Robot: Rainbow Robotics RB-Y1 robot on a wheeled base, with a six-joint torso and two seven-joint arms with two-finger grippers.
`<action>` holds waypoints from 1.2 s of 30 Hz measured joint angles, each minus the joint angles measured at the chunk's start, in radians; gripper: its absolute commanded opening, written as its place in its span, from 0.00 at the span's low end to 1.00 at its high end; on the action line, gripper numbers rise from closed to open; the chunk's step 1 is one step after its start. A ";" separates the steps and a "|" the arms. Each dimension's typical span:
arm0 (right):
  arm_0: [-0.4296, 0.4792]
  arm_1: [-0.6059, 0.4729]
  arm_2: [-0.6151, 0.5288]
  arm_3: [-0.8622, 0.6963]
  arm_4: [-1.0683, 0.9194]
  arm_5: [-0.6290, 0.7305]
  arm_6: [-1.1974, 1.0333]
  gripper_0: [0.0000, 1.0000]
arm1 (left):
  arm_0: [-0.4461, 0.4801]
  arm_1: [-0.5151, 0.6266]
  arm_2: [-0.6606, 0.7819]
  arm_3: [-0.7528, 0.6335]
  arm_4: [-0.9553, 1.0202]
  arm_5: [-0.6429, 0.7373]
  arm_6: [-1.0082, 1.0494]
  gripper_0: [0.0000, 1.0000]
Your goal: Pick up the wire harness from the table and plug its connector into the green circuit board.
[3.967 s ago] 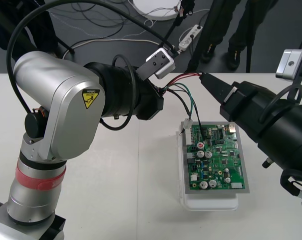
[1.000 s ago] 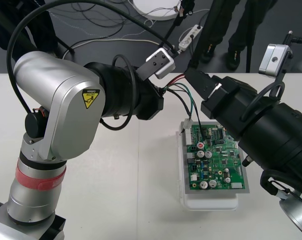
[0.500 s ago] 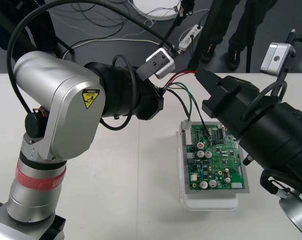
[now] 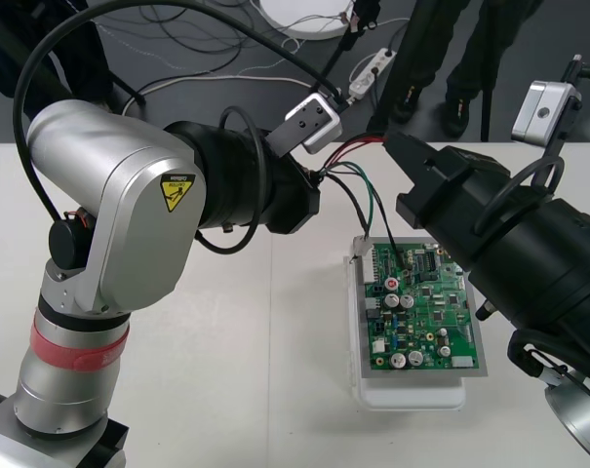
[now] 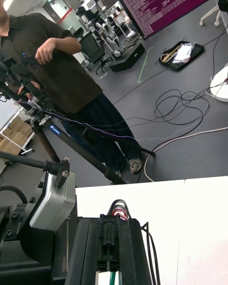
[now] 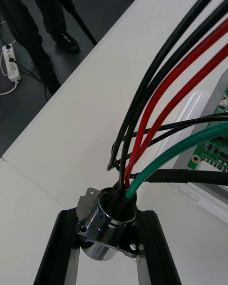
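The green circuit board (image 4: 421,312) lies on its white base (image 4: 412,395) at centre right of the table. My left gripper (image 4: 312,187) hovers behind the board's left side, shut on the harness's round metal socket (image 6: 107,223), which sits between the two fingers (image 6: 61,247). Red, black and green wires (image 4: 358,185) fan out from the socket toward the board (image 6: 213,152). My right gripper (image 4: 390,146) is just right of the left one, near the table's far edge. It is shut on a small black plug (image 5: 108,242), with red wires (image 5: 118,206) looping out past the fingertips.
The left gripper's grey camera housing (image 5: 52,204) stands close beside my right fingers. The bulky right forearm (image 4: 509,244) hangs over the board's far right corner. Beyond the far edge is dark floor with cables and a power strip (image 4: 371,70).
My right gripper still holds the harness and its tip has shifted slightly left. The red wires run in a slack curve to it. The left arm has stayed still.
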 measured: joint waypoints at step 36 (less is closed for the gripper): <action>0.207 -0.152 -0.176 0.000 0.096 -0.431 0.000 0.00 | 0.000 0.081 0.021 0.000 0.195 0.021 0.000 1.00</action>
